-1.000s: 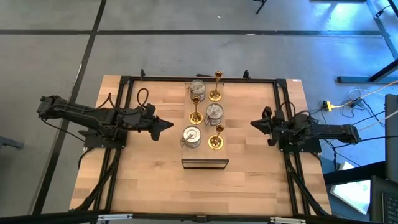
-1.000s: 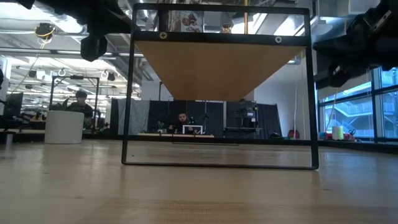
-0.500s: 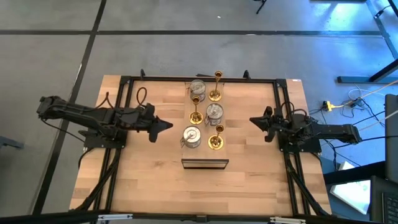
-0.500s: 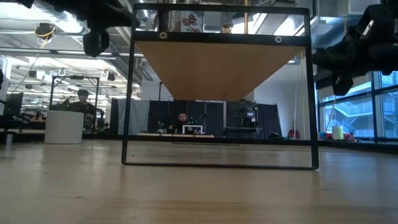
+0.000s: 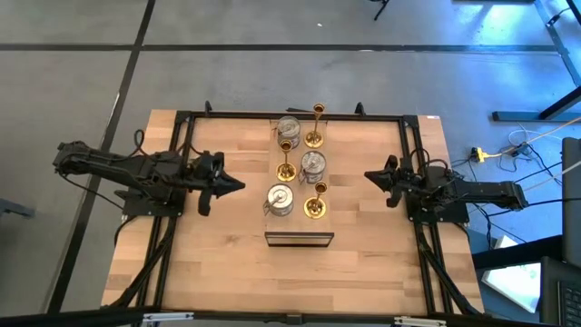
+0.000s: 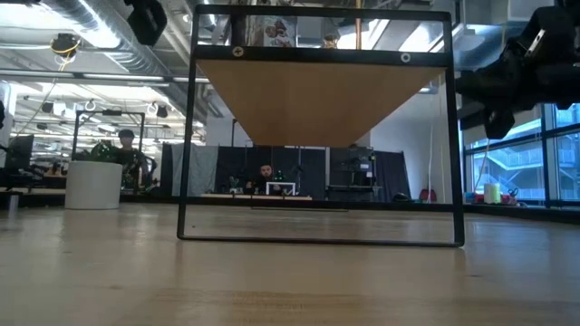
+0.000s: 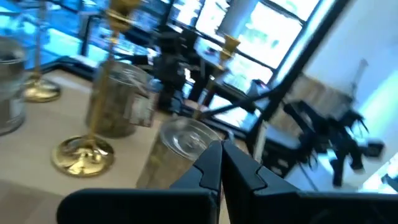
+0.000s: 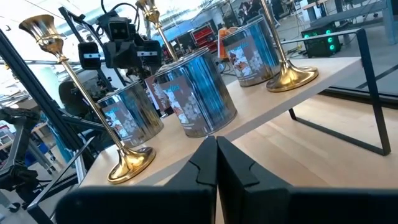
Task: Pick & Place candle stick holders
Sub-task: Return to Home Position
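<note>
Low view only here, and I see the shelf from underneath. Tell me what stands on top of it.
Observer: The high view shows six things on the shelf: three gold sticks and three silvery cans, paired in a staggered row.
Operator: Now give me the grippers.
Observer: Both are shut and empty. The left gripper hangs off the shelf's left side, and the right gripper off its right side.

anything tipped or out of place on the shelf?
Nothing stands out: three gold sticks and three silver cans stand upright on the shelf; left gripper and right gripper are shut, off to the sides.
</note>
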